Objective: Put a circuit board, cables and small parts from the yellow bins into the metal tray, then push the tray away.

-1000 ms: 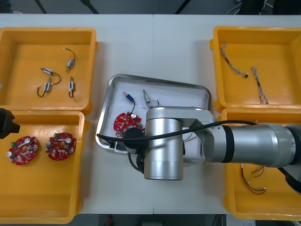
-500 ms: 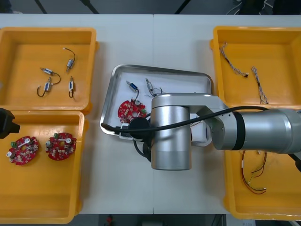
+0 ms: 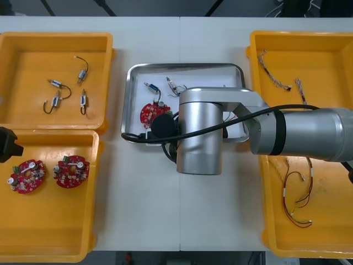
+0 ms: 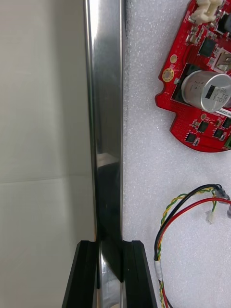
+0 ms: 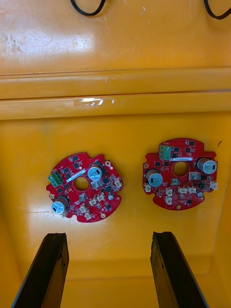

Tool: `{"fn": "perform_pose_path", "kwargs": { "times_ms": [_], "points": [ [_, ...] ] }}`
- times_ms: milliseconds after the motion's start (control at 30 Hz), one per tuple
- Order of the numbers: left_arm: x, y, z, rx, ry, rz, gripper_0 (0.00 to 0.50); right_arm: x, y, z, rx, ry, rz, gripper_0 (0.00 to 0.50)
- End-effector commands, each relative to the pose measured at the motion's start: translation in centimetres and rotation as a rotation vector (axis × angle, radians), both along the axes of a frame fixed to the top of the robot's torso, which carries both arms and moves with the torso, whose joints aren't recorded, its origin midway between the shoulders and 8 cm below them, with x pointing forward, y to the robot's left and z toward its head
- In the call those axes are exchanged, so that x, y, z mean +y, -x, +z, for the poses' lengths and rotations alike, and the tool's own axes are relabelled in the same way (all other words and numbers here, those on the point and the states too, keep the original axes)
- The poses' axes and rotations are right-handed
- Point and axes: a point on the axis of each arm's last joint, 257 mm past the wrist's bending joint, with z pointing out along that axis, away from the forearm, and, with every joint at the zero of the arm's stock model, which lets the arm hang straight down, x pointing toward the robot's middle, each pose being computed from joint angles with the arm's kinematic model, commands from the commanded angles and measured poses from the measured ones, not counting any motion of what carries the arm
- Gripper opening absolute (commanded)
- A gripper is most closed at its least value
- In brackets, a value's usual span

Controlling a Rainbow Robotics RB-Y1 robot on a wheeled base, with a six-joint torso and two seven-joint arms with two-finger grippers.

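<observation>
Two fingers [image 4: 139,279] of the right hand [image 4: 111,276] pinch the tray [image 4: 107,96] by its rim; tray sits mid-frame on the bench [image 3: 143,193]. Inside it: circuit board [image 4: 202,72], red-and-yellow cable [image 4: 158,274], small parts [image 3: 150,87]. Left hand [image 5: 110,274] is spread, over the lower-left bin [image 5: 120,125] with two boards [image 5: 85,193].

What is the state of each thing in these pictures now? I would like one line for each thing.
Right end effector: shut on the rim of the metal tray.
Left end effector: open, above two circuit boards in a yellow bin.
Metal tray: flat on the table, holding one circuit board and small metal parts.
Red and yellow cable: lying loose in the tray.
</observation>
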Motion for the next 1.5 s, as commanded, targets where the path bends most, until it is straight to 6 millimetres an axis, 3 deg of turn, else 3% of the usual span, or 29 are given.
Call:
{"fn": "perform_pose_path", "kwargs": {
  "times_ms": [33,467,867,1500],
  "points": [
    [1.5,-0.2,1.4,-0.020,-0.033,0.024,0.500,-0.1,-3.1,2.8,-0.079,0.027,0.023,0.000],
    [1.5,-0.2,1.4,-0.020,-0.033,0.024,0.500,0.6,-7.6,4.0,-0.132,-0.030,0.021,0.000],
    [1.5,-0.2,1.4,-0.020,-0.033,0.024,0.500,2.6,-11.5,5.5,-0.189,-0.087,0.056,0.000],
    [1.5,-0.2,1.4,-0.020,-0.033,0.024,0.500,5.8,-15.5,8.0,-0.286,-0.159,0.145,0.000]
  ]
}}
